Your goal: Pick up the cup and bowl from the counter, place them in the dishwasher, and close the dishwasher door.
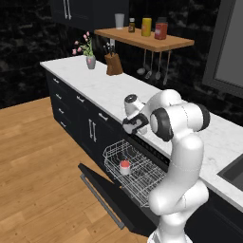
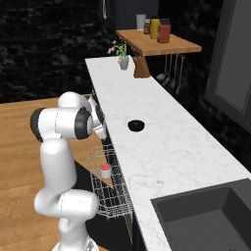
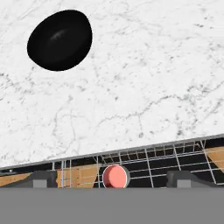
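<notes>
Hand [image 3: 112, 179] open; one cup [image 3: 116, 176] in rack, one bowl [image 3: 60, 40] on counter [image 3: 144, 78].

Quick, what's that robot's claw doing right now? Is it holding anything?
Gripper: open and empty, its fingertips spread wide above the cup in the dishwasher rack; the bowl sits untouched on the counter.

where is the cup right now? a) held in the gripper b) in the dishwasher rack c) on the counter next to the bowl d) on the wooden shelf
b: the cup stands upright in the white wire rack of the open dishwasher, while the bowl sits alone on the counter and the gripper is open with nothing between its fingers.
</notes>
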### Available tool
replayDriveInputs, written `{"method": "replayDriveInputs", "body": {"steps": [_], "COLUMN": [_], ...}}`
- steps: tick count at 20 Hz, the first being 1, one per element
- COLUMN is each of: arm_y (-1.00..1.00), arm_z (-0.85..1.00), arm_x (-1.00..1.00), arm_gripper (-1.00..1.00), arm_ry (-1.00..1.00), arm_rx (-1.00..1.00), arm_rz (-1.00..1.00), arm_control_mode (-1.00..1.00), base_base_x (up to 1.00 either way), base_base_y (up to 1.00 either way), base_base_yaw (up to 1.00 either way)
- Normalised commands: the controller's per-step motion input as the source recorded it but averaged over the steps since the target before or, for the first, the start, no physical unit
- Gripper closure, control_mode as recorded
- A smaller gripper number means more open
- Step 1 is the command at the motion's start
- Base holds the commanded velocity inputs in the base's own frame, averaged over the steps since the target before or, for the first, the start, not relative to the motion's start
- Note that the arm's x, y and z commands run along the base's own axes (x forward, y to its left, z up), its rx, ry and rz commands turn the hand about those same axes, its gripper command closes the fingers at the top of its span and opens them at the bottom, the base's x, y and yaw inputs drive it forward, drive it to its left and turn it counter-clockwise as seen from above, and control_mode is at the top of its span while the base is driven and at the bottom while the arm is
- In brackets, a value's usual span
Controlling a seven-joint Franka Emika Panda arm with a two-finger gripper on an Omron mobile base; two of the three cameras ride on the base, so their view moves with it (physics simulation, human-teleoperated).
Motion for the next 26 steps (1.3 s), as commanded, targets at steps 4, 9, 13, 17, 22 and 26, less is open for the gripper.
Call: {"method": "replayDriveInputs", "body": {"steps": [4,9,13,17,22,26], "arm_y": [-0.26,-0.38,-0.49,-0.44,-0.31,-0.24], "arm_z": [0.96,0.5,0.0,-0.2,-0.26,-0.21], "arm_x": [0.0,0.0,0.0,0.01,0.04,0.02], "arm_gripper": [-1.0,-1.0,-1.0,-1.0,-1.0,-1.0], "arm_ry": [0.0,0.07,0.15,0.14,0.07,0.0], "arm_rx": [0.07,0.05,0.0,0.0,-0.04,-0.02], "arm_rz": [-0.01,0.0,0.08,0.16,0.17,0.05], "arm_control_mode": [-1.0,-1.0,-1.0,-1.0,-1.0,-1.0], "base_base_x": [0.0,0.0,0.0,0.0,0.0,0.0], "base_base_y": [0.0,0.0,0.0,0.0,0.0,0.0], "base_base_yaw": [0.0,0.0,0.0,0.0,0.0,0.0]}}
